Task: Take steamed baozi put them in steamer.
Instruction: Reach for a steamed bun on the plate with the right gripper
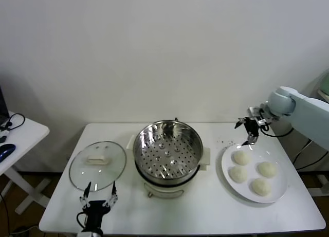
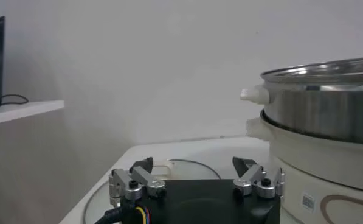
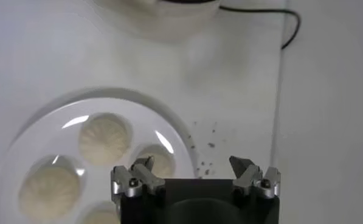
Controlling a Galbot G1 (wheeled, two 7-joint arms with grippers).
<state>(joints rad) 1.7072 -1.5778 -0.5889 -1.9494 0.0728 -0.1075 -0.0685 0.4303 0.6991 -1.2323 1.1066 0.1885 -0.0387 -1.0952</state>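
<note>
Right gripper [image 1: 250, 128] hovered open over plate's [image 1: 227, 181] far rim, four buns [image 1: 241, 157] untouched; steamer [image 1: 168, 147] centre frame; left gripper [image 1: 98, 194] open, lower left.

A bare test room, set up like a lab: plain white wall [image 1: 154, 52] behind a white worktop [image 1: 205, 211], cables [image 1: 300, 157] trailing beside it.

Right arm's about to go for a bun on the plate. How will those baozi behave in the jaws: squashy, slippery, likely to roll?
The baozi look like soft, puffy dough, so they probably dent under a firm squeeze. Their domed tops and smooth skin suggest the right gripper, open above the plate, could slip off unless it grips low. They likely sit flat-bottomed, so rolling seems unlikely.
</note>
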